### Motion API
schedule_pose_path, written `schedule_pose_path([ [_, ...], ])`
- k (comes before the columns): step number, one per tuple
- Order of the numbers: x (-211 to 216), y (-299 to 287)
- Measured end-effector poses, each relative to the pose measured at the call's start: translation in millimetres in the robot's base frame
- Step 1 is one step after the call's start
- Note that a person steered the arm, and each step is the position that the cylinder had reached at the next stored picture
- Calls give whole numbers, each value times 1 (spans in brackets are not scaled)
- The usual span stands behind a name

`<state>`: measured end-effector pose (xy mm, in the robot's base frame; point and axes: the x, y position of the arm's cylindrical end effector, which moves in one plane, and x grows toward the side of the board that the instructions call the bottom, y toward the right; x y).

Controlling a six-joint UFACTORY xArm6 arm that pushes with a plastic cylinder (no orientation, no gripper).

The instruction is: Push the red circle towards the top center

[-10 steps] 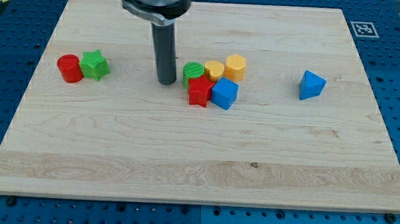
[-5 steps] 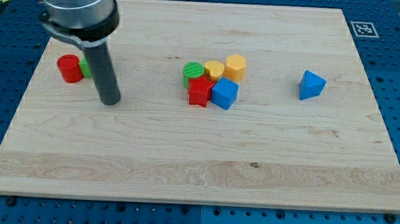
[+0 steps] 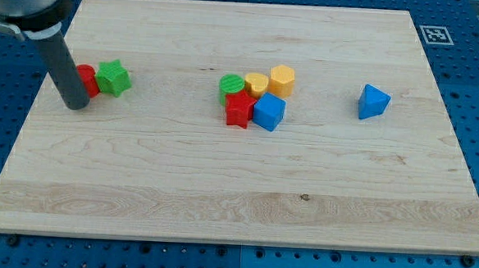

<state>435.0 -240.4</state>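
The red circle [image 3: 87,81] lies near the board's left edge, partly hidden behind my rod. A green star [image 3: 113,78] touches its right side. My tip [image 3: 76,104] rests on the board just below and left of the red circle, close against it.
A cluster sits at the board's middle: green circle [image 3: 232,86], yellow heart [image 3: 256,84], yellow hexagon [image 3: 282,80], red star [image 3: 239,109], blue cube [image 3: 268,112]. A blue triangle [image 3: 373,102] lies to the right. A marker tag [image 3: 435,34] sits at the top right corner.
My tip has swept left from beside the green circle, past the green star, to the lower left of the red circle. No block has visibly moved.
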Motion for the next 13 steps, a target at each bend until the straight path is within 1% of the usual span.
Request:
schedule_pose_path([
  [1, -26, -7],
  [2, -41, -7],
  [9, -64, -15],
  [12, -100, -12],
  [13, -104, -7],
])
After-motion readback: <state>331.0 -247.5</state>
